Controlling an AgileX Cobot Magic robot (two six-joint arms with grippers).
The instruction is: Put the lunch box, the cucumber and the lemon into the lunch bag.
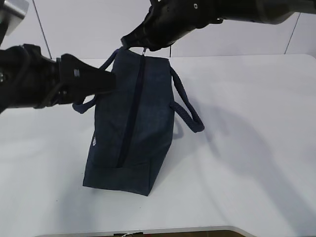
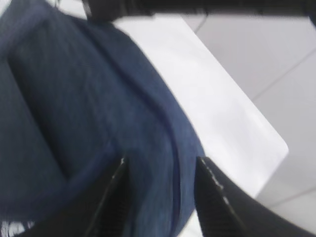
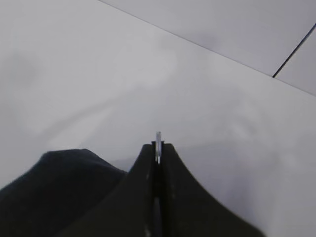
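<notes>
The dark navy lunch bag (image 1: 133, 123) stands on the white table with its zipper (image 1: 131, 113) closed along the top. My right gripper (image 1: 134, 43) is at the bag's far end, shut on the metal ring pull (image 3: 158, 138); the right wrist view shows it (image 3: 158, 146) pinching the ring, with the bag (image 3: 54, 192) at lower left. My left gripper (image 1: 112, 81) is against the bag's left side near the top. In the left wrist view it (image 2: 160, 162) has its jaws apart with a ridge of bag fabric (image 2: 74, 98) between them. The lunch box, cucumber and lemon are out of view.
The bag's right handle (image 1: 187, 111) loops out onto the white table (image 1: 256, 123); the left handle (image 1: 81, 104) shows under my left arm. The table's front edge (image 1: 197, 230) runs just below the bag. A wall stands behind the table.
</notes>
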